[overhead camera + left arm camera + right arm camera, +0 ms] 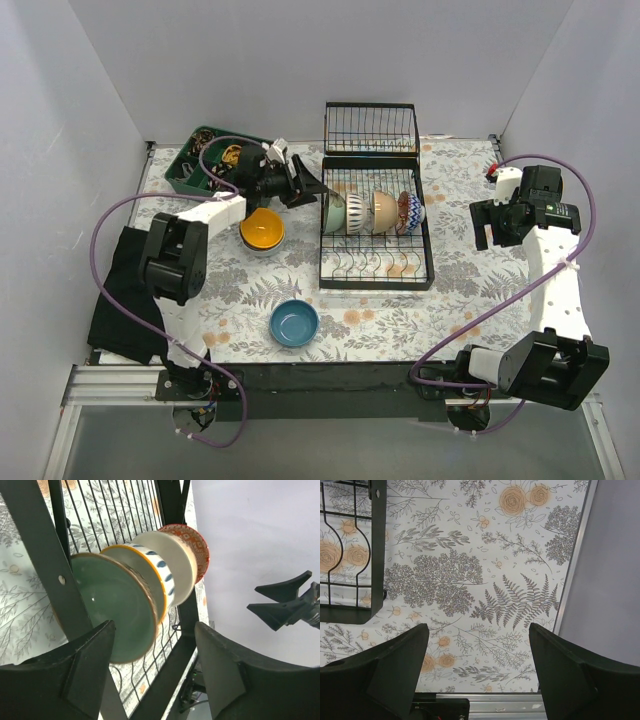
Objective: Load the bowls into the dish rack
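Note:
The black wire dish rack [376, 262] holds several bowls standing on edge in a row: a mint green bowl [333, 212] at the left, then a white blue-patterned one [355, 212], a beige one [384, 211] and a red-and-white one [412, 212]. My left gripper [322, 189] is open and empty just left of the mint bowl [112, 605]. An orange-yellow bowl [262, 231] and a solid blue bowl [295, 323] sit on the cloth left of the rack. My right gripper [497, 237] is open and empty above the cloth, right of the rack [350, 555].
A green compartment tray [192, 160] with utensils stands at the back left. A black cloth [125, 290] lies at the left edge. The rack's wire basket section [370, 128] is at the back. White walls enclose the floral tablecloth [470, 290].

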Robot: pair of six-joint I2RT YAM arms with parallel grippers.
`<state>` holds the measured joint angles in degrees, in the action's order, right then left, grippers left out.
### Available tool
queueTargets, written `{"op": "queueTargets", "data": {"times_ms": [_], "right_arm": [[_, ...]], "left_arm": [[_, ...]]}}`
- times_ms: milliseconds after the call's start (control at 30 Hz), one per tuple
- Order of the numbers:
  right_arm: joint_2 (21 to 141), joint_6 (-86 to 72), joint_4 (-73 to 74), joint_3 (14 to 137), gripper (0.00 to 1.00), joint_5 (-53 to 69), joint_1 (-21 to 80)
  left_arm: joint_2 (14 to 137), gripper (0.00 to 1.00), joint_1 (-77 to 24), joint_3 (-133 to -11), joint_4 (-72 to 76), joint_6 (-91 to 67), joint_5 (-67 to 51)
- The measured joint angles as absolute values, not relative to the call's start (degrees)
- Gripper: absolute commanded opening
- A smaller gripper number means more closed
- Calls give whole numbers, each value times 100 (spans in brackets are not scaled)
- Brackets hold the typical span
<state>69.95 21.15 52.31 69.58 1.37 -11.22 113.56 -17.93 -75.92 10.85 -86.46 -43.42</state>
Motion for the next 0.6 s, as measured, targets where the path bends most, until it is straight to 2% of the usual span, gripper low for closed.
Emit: {"op": "queueTargets", "data": {"times_ms": [33,100,233,367,500,600], "right_arm": [[6995,2115,5231,6958,89,154,-1122],[6993,2115,5231,6958,90,180,-1122],[6941,2115,5214,6936,90,268,-1122],[6785,2115,5192,6794,89,366,-1125],[6628,2126,5181,6705,90,475,-1122],[6453,2137,5133,6567,90,519,-1122]], "left_arm": [[11190,72,-1780,-7601,845,-8471,-4246],[10844,75,-1721,-7651,351,-8068,-4058],[10116,73,-1472,-7688,-438,-7349,-3754],[9579,72,-1225,-7688,-1160,-6361,-3955],[9043,70,-1280,-7688,-2508,-4510,-4338],[8385,71,-1728,-7452,-3800,-2698,-4362]]}}
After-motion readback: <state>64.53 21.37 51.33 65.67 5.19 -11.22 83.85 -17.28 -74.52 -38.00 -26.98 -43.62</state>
